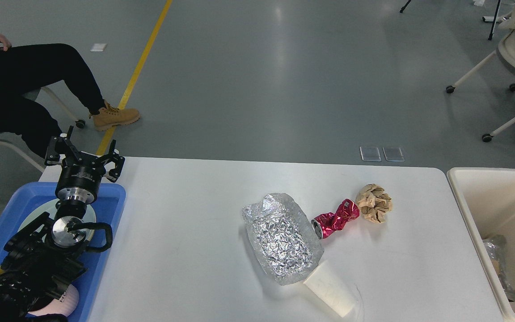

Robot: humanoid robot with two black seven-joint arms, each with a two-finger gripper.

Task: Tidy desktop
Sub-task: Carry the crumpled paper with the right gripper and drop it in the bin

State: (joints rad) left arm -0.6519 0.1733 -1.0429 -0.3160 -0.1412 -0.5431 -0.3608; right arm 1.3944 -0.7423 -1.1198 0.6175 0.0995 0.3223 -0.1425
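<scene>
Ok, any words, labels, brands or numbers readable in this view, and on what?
"HO": dark letters, cut off by the left arm, on the pink object in the blue tray.
Crushed red can: print too crumpled to read.
Left tool: small marking on its body, too small to read.
Paper cup, foil and paper ball: no text visible.

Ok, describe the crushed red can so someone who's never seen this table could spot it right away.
On the white desktop, look right of centre at the row of litter. The crushed can lies on its side between the crumpled foil sheet and the brown paper ball. It alone is shiny magenta-red.
</scene>
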